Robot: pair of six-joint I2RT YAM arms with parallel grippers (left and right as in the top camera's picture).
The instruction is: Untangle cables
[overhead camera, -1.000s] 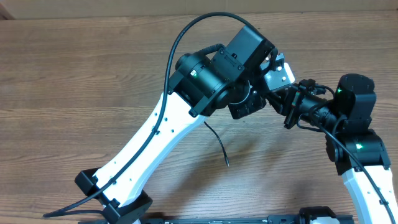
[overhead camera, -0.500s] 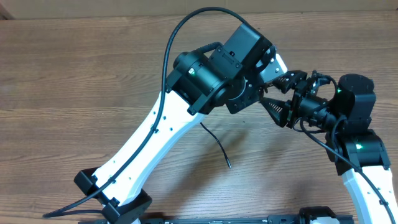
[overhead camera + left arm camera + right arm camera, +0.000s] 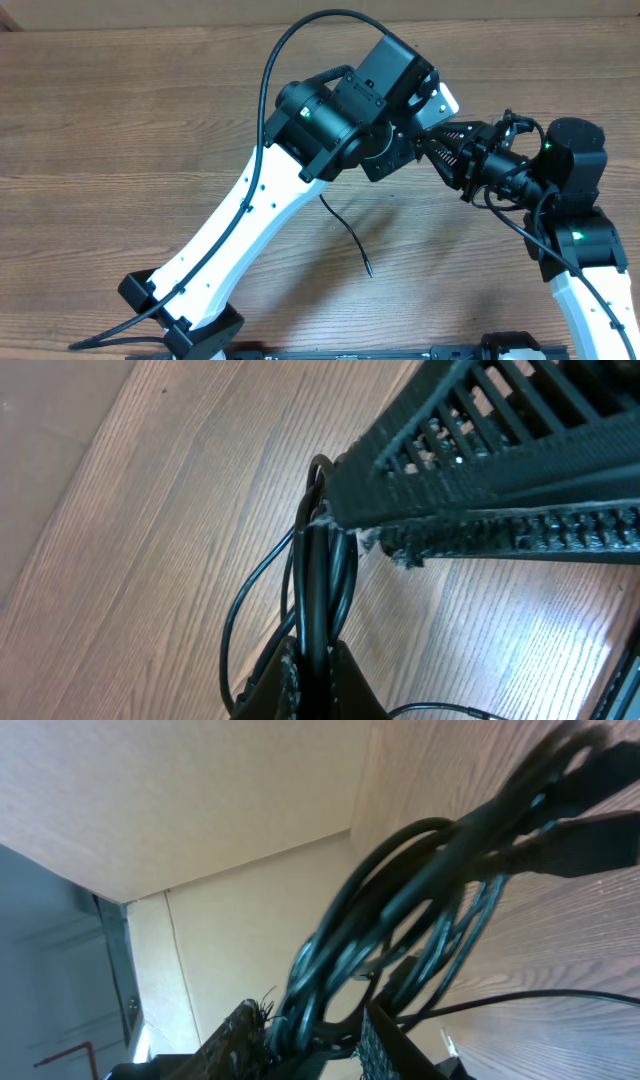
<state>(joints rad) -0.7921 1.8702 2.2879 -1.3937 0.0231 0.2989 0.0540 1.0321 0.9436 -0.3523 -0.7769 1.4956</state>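
1. Left gripper (image 3: 312,672) clamped tight on thin black looped cables (image 3: 318,585), bundle sticking out btwn its fingers.
2. Right gripper (image 3: 338,518) sits part open at bundle's far end, just beyond left's tips.
3. One loose tail dangles below left gripper, over brown wooden table (image 3: 120,120).

Left gripper (image 3: 315,660) sits at the bottom, jaws clamped tight on the black cables (image 3: 322,570), which run straight up. One thin strand bows out leftward over the wooden tabletop (image 3: 150,530). Right gripper (image 3: 358,520) reaches in from the upper right, jaws still part open at the bundle's top.
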